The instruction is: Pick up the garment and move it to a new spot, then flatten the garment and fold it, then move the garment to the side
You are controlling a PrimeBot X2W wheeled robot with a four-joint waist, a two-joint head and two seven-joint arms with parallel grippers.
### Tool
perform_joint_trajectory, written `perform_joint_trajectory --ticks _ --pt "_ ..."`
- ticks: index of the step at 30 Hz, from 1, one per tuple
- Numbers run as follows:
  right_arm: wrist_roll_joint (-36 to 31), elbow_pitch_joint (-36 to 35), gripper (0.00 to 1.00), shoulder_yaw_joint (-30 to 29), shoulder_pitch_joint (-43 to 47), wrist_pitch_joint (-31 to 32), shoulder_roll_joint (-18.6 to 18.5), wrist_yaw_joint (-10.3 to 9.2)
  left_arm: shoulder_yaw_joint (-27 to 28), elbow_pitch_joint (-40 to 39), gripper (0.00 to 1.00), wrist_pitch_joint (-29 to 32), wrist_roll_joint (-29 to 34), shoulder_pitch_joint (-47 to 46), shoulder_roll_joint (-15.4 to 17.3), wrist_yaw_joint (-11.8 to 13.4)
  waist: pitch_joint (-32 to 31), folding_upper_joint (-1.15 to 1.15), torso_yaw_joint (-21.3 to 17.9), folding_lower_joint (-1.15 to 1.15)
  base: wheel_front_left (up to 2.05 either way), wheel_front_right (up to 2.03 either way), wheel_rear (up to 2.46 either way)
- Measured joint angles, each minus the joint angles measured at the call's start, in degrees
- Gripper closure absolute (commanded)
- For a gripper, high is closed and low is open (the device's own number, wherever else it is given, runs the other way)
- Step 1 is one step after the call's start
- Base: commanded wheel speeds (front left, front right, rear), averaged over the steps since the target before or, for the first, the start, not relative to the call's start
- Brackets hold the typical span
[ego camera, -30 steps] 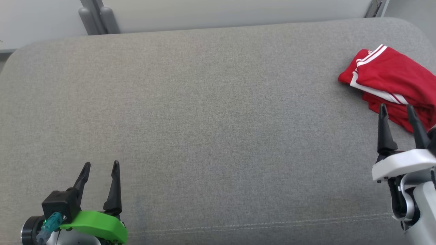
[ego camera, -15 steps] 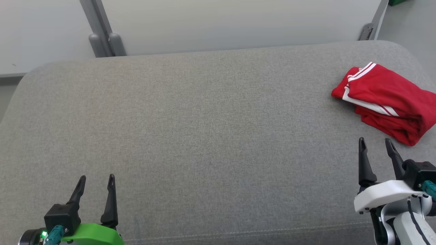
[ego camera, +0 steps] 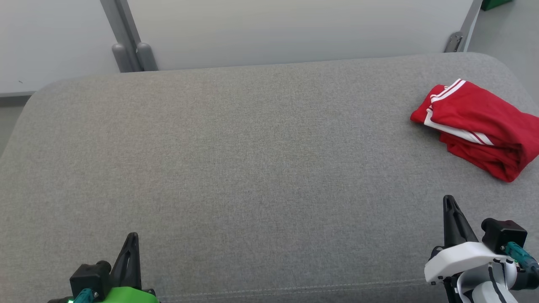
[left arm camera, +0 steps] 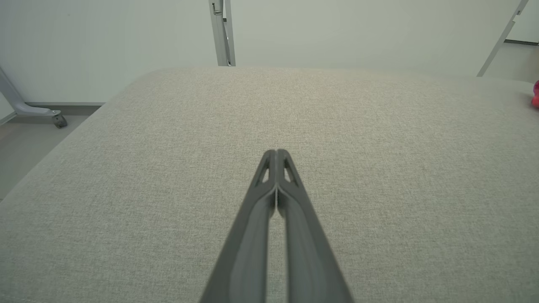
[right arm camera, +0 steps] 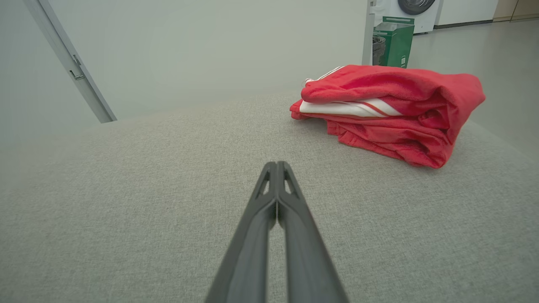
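The garment (ego camera: pixel 478 126), red with white stripes, lies folded in a bundle at the far right of the grey cushioned surface (ego camera: pixel 252 160); it also appears in the right wrist view (right arm camera: pixel 391 113), and a sliver of it shows at the right edge of the left wrist view (left arm camera: pixel 535 94). My right gripper (ego camera: pixel 449 201) is shut and empty near the front right, well short of the garment (right arm camera: pixel 276 165). My left gripper (ego camera: pixel 131 236) is shut and empty at the front left (left arm camera: pixel 276 152).
A white wall panel with grey metal posts (ego camera: pixel 130 50) stands behind the surface. A green bin (right arm camera: pixel 393 40) and a white appliance sit on the floor beyond the garment. A stitched seam (ego camera: pixel 294 290) runs along the front edge.
Both grippers have shut and drawn back toward the front edge. The right gripper pulled away from the garment. The camera tilted up, showing more of the wall.
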Motion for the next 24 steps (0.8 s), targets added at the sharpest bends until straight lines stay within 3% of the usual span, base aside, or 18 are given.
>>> perform_joint_trajectory --ticks 24 --pt "17.1 1.0 1.0 -3.9 -1.4 5.2 1.1 3.02 2.7 0.3 1.0 2.7 -16.9 -0.1 -1.2 -2.5 0.0 0.0 -0.2 0.0 0.0 0.0 0.0"
